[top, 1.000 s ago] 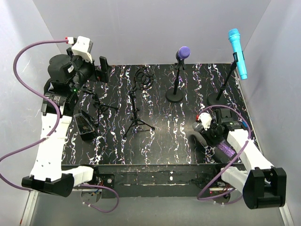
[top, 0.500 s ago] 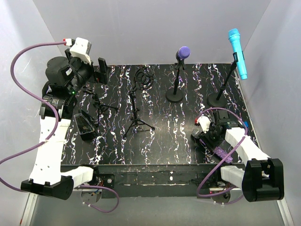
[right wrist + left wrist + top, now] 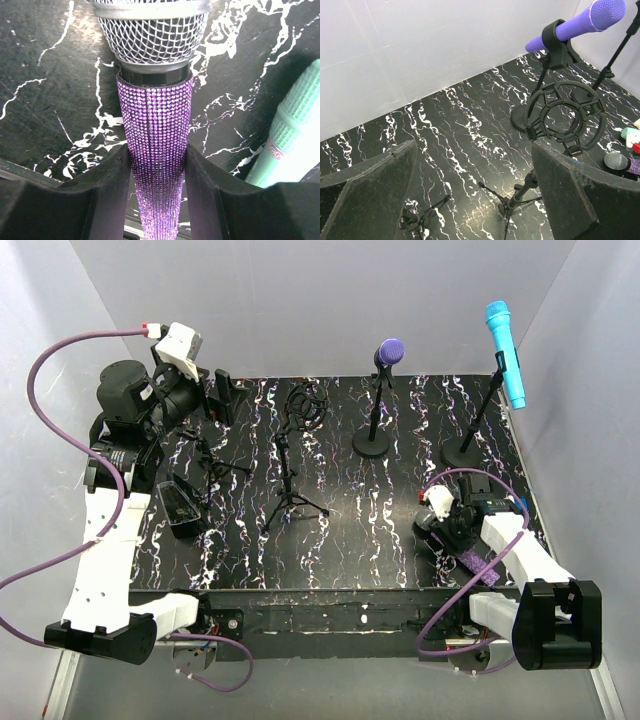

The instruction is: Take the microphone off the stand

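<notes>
RIGHT: right gripper (image 3: pixel 158 150) clamped on glitter microphone (image 3: pixel 156 115), drawn back toward near edge, low beside mint microphone (image 3: pixel 295 125); judged set-down | LEFT: left gripper (image 3: pixel 472 150) wide apart, empty, wrist turned | FAR: purple microphone (image 3: pixel 585 20), blue microphone (image 3: pixel 505 352) clipped in stands.

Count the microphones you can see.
4: purple mic on centre stand, blue mic on right stand, glittery mic in right claw, mint mic beside it; more may be hidden.
</notes>
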Controlling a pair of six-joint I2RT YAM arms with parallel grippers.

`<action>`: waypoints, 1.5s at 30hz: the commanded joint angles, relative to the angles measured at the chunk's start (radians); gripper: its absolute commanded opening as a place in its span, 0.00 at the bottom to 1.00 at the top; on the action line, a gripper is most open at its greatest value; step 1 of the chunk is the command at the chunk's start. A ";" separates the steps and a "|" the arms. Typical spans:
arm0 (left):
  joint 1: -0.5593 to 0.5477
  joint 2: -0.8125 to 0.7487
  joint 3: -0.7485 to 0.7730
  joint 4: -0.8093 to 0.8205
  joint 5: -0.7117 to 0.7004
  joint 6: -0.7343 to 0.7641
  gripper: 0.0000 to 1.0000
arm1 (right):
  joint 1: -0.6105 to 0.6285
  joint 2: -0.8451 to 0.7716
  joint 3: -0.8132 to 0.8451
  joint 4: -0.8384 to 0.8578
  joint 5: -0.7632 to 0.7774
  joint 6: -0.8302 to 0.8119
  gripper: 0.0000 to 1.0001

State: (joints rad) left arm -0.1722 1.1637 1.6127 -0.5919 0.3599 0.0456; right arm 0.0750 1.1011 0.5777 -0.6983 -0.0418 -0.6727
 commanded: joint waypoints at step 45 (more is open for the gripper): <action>-0.009 0.140 -0.048 -0.210 0.565 0.175 0.80 | -0.008 -0.130 0.421 -0.165 -0.374 0.255 0.72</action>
State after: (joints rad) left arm -0.1722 1.3041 1.5814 -0.8509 0.8555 0.2241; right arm 0.0544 0.9810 0.9611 -0.8608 -0.3058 -0.4965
